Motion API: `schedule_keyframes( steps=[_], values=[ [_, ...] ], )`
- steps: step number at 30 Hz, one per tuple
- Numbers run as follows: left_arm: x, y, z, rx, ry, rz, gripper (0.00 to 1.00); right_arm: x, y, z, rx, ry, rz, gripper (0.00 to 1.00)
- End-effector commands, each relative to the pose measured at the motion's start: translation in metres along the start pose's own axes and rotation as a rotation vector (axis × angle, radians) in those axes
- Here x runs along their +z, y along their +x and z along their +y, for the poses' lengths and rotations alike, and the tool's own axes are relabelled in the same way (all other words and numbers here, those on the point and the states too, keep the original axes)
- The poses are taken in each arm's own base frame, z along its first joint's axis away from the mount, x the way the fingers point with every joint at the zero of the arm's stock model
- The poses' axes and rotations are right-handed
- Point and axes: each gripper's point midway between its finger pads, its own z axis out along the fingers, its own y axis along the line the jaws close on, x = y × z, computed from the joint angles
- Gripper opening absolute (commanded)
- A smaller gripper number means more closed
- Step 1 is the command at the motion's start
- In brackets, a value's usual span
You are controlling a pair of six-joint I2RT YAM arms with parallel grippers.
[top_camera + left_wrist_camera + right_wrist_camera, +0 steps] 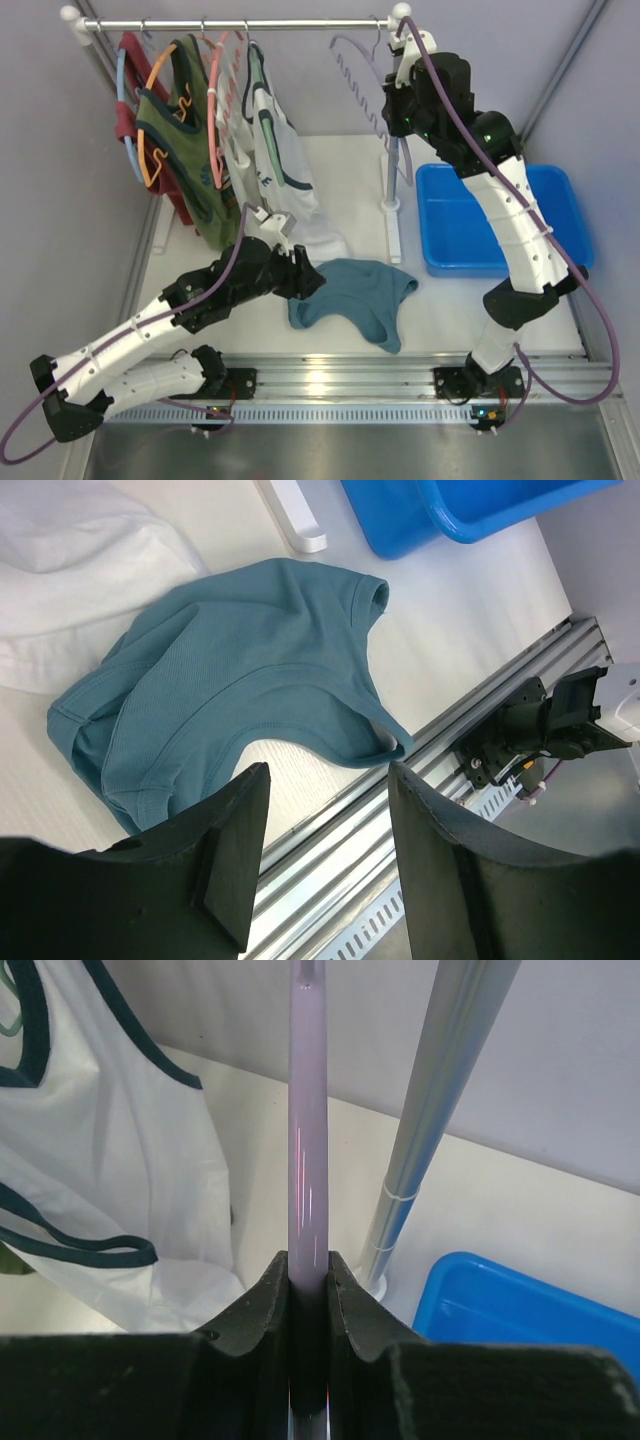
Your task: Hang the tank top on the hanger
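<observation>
The teal tank top [355, 300] lies crumpled flat on the white table just beyond the front rail, and in the left wrist view the tank top [230, 670] spreads out ahead of the fingers. My left gripper [312, 280] hovers at its left edge, open [328, 770], with nothing between the jaws. The lavender hanger [352, 75] hangs by its hook from the right end of the clothes rail. My right gripper [395, 105] is up beside it. In the right wrist view the jaws [308, 1260] press on both sides of the hanger's thin bar [308, 1110].
A blue bin [500, 215] sits at the right. The rail [240, 25] carries a white top with dark trim [275, 150], an olive patterned top [185, 150] and other hangers. The rack's upright post [440, 1090] stands just right of the held hanger. An aluminium rail [330, 380] runs along the front.
</observation>
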Motion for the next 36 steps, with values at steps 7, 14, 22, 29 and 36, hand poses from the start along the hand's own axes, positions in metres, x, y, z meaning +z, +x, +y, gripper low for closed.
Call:
schedule_keyframes(
  steps=[7,14,22,29,36],
  values=[
    [-0.004,-0.001,-0.002,-0.016,0.011,-0.014,0.56,-0.019,-0.043,-0.01,0.004,0.049,-0.154,0.0],
    [-0.002,0.002,0.0,-0.013,0.005,-0.005,0.56,-0.029,-0.061,-0.005,0.021,0.035,-0.225,0.0],
    [-0.003,0.002,0.001,-0.013,0.0,-0.008,0.56,-0.041,-0.076,-0.006,0.008,0.039,-0.286,0.0],
    [-0.005,0.002,0.002,-0.013,-0.001,-0.011,0.57,-0.05,-0.071,0.0,0.009,0.019,-0.284,0.0],
    [-0.005,0.0,0.007,-0.018,-0.027,-0.02,0.59,-0.063,-0.069,0.004,0.007,0.0,-0.28,0.0]
  ],
)
